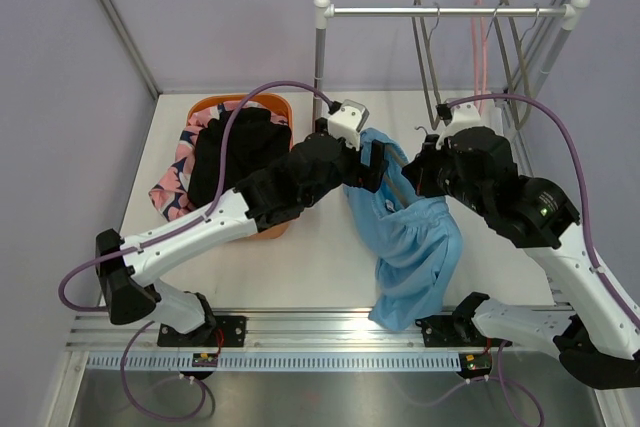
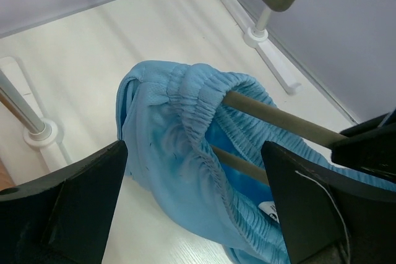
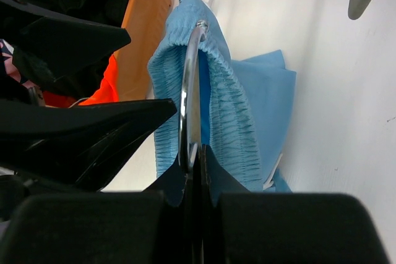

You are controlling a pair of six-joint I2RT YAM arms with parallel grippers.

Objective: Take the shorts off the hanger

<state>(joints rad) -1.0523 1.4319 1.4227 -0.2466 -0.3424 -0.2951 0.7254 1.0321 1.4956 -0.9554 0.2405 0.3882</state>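
The light blue shorts (image 1: 410, 247) hang by their elastic waistband on a grey hanger (image 2: 278, 119) held low over the table. My right gripper (image 3: 198, 149) is shut on the hanger's metal hook (image 3: 189, 91), also seen in the top view (image 1: 415, 172). My left gripper (image 2: 195, 171) is open wide, with one finger on each side of the waistband (image 2: 204, 109) and not touching it; it shows in the top view (image 1: 372, 165). The black shorts (image 1: 235, 152) and the pink patterned shorts (image 1: 175, 182) lie in an orange basket (image 1: 275, 107). Bright orange fabric (image 3: 105, 88) shows beside them.
A white clothes rack (image 1: 450, 11) stands at the back right with several empty hangers (image 1: 430, 57) on its bar. Its feet (image 2: 40, 134) rest on the white table. Grey walls close in the back and both sides.
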